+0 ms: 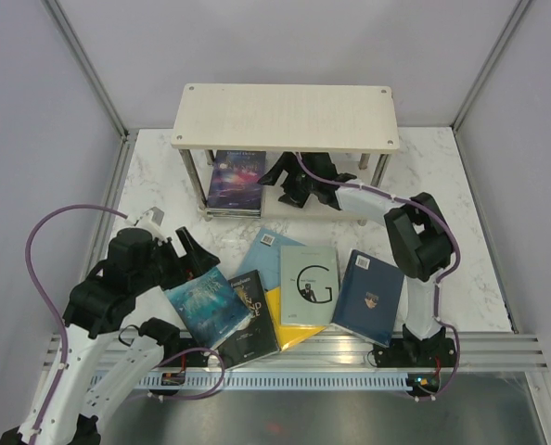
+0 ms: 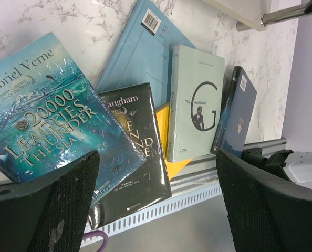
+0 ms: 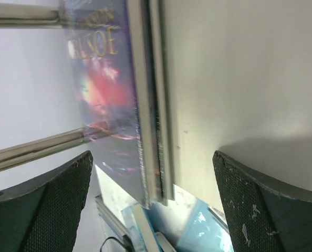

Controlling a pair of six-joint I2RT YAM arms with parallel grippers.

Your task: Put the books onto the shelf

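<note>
"At the table's [image 1: 155, 176] near edge, loose paperbacks [image 1: 308, 286]. The left gripper [image 2: 157, 156] hovers spread wide over the teal Verne book [image 2: 45, 121]."

"Thin, light, film-wrapped — probably slippery and bendy. I'd pinch near the spine. Right gripper [image 1: 299, 190]?"

"Wide, empty — under the shelf [image 1: 285, 116], beside the flat-lying galaxy-cover book [image 1: 236, 178]."

Galaxy book [image 1: 236, 181] flat inside shelf [image 1: 285, 116]; 6 books [image 1: 310, 283] fanned in front.

The top camera looks down on the whole table [image 1: 155, 158] from behind; the left wrist camera sits close over books [image 2: 198, 105] at the near edge; the right one, close under the shelf [image 1: 285, 116]; top shows both.
</note>
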